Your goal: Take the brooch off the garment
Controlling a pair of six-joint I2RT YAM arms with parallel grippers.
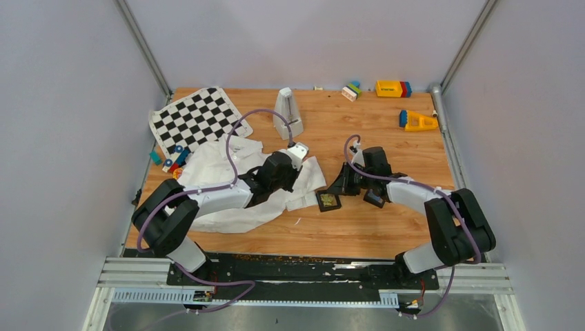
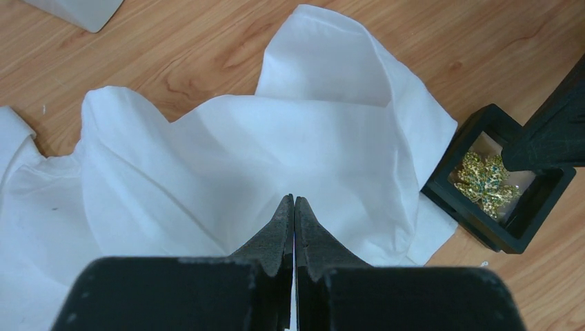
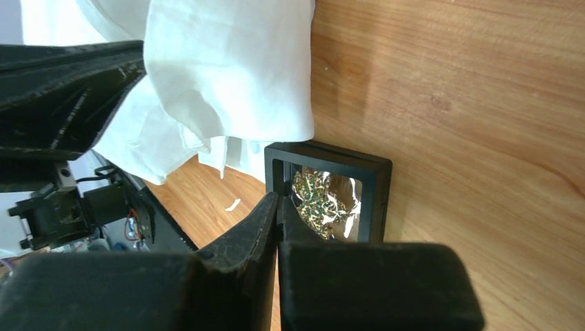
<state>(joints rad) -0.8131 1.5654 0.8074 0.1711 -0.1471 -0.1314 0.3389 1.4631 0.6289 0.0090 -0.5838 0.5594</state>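
The brooch (image 1: 329, 201), a small gold-green glittering ornament, lies inside an open black square box (image 1: 319, 207) on the wood next to the garment (image 1: 207, 162); it also shows in the left wrist view (image 2: 486, 183) and the right wrist view (image 3: 314, 200). The garment is a crumpled white shirt (image 2: 276, 138) (image 3: 221, 69). My left gripper (image 1: 286, 169) (image 2: 294, 200) is shut on a raised fold of the garment. My right gripper (image 1: 338, 192) (image 3: 278, 198) is shut, its tips at the box's frame (image 3: 331, 157) right beside the brooch; I see nothing held.
A second small black box (image 1: 374, 198) lies under the right arm. A chequered mat (image 1: 196, 117) lies at the back left, with small coloured pieces (image 1: 172, 158) near it. A white wedge-shaped object (image 1: 286, 114) and toy blocks (image 1: 393, 88) (image 1: 417, 122) stand at the back.
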